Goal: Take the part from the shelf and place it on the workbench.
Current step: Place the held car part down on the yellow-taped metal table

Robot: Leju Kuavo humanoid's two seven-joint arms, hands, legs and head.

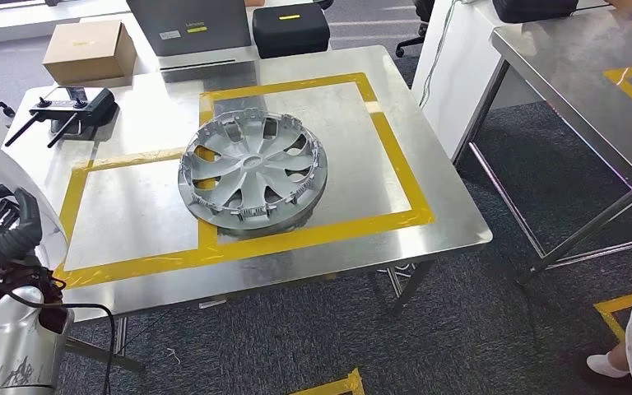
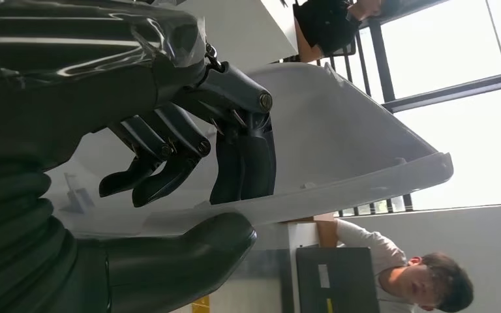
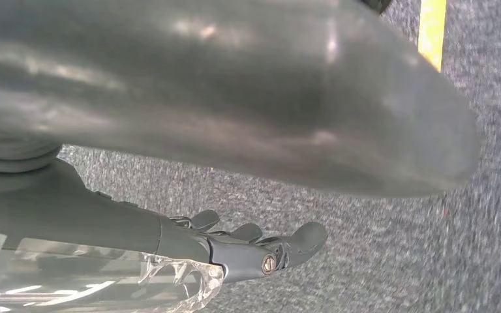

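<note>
A white curved plastic part (image 1: 0, 185) stands at the far left, beside the workbench's (image 1: 428, 177) left edge. My left hand (image 1: 4, 222) grips it from below. In the left wrist view the left hand's (image 2: 189, 150) dark fingers curl over the white part's (image 2: 346, 150) smooth face and the thumb (image 2: 189, 254) lies under its rim. A silver wheel cover (image 1: 251, 171) lies flat in the middle of the workbench, across the yellow tape lines. My right hand (image 3: 254, 244) hangs over grey carpet with its fingers stretched out and nothing in it.
A black remote controller (image 1: 70, 111) lies at the bench's back left. Behind it are a cardboard box (image 1: 90, 49) and a black case (image 1: 290, 30). A second steel table (image 1: 592, 74) stands to the right. A person's shoe (image 1: 609, 364) shows at the lower right.
</note>
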